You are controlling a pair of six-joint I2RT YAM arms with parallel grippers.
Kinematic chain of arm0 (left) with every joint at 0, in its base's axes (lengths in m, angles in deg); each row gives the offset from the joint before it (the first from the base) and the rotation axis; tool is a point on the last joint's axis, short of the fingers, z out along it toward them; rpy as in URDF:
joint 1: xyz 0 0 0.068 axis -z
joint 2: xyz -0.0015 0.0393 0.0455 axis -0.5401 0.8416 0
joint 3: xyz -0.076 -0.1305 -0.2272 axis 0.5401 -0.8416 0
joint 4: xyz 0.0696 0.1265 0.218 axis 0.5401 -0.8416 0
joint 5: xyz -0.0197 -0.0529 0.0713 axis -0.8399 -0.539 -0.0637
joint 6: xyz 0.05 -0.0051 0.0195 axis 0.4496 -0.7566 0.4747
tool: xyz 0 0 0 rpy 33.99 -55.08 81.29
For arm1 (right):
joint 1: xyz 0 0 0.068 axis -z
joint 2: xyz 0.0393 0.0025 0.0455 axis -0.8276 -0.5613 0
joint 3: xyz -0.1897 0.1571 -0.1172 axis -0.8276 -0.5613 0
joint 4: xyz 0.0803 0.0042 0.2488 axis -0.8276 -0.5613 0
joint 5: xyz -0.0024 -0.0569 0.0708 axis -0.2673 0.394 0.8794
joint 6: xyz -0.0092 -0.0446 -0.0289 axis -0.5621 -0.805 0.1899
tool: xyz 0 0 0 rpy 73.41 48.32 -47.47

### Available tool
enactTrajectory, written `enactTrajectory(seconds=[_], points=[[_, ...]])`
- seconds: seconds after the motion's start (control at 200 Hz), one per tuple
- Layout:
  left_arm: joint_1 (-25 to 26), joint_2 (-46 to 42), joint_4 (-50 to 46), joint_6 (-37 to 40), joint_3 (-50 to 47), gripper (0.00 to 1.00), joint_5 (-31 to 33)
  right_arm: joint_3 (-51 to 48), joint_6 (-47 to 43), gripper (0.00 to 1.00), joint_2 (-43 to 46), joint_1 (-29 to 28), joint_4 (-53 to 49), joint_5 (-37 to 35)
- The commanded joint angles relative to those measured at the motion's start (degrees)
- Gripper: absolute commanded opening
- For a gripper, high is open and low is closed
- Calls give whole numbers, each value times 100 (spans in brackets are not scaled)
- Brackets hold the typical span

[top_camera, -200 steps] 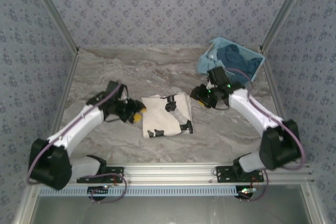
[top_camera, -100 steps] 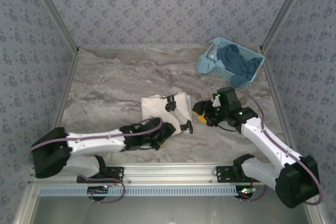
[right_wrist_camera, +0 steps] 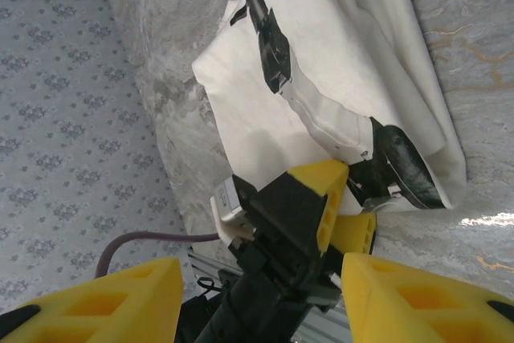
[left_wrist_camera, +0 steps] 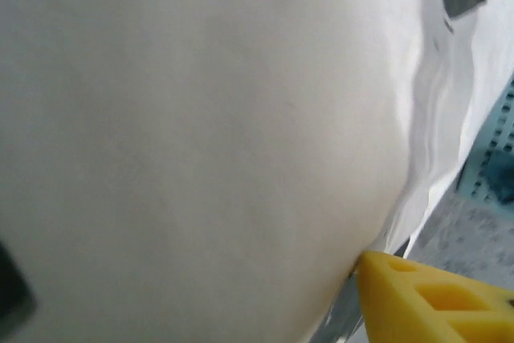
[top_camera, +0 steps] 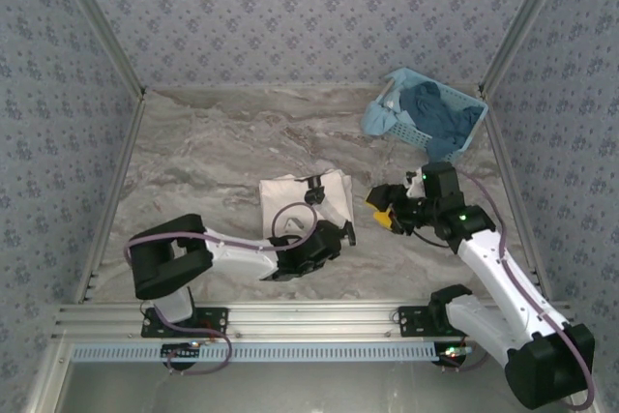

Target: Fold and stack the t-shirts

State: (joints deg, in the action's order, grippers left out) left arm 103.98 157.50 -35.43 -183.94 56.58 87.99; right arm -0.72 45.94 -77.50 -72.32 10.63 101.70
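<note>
Approach: left gripper point(top_camera: 327, 237) has swung to the near edge of the folded t-shirt point(top_camera: 295, 202) on the desk point(top_camera: 213, 142), grip unclear; right gripper point(top_camera: 385, 212) now waits beside, fingers point(right_wrist_camera: 104, 299) apart; another fold looks due

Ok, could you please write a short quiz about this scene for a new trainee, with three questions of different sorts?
1. Fill in: the jaws of the right claw stand ___.
2. Which claw is at the near edge of the folded off-white cloth t-shirt? A) left claw B) right claw
3. True or false: the light blue plastic lattice basket holds dark blue cloth.
Key: 1 open; 2 A; 3 true.
</note>
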Motion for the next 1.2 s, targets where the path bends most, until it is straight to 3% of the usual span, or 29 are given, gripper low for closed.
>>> enactTrajectory(seconds=[0.0,0.155,0.335,0.455,0.57,0.645,0.695,0.834,0.944,1.024,1.194], points=[[-220,296,572,-3413,142,48,205,-5,-138,57,78,132,-218,248],[-605,594,939,-3374,170,15,158,2,-130,57,44,253,-216,259],[-1518,429,1020,-2455,-120,3,-446,74,-130,57,-126,346,-101,276],[-2602,31,894,-1077,-471,4,-1430,181,-174,57,-296,392,3,281],[-4029,-248,172,833,-455,6,-3037,243,-173,57,-477,426,153,294],[-5009,-301,-658,2137,-214,14,-3964,258,-145,57,-592,443,288,290],[-5644,-265,-1287,3071,35,19,-4340,254,-136,57,-671,461,382,273],[-7075,513,-2648,5337,1274,21,-5064,253,-59,57,-942,461,774,202],[-7686,1457,-3225,6512,2511,23,-5527,340,-33,56,-1149,427,904,180],[-7980,2004,-3692,7211,3366,24,-5522,418,-84,56,-1244,406,938,113],[-8306,2772,-4103,7659,4535,30,-5688,564,-121,56,-1430,310,1124,23]])
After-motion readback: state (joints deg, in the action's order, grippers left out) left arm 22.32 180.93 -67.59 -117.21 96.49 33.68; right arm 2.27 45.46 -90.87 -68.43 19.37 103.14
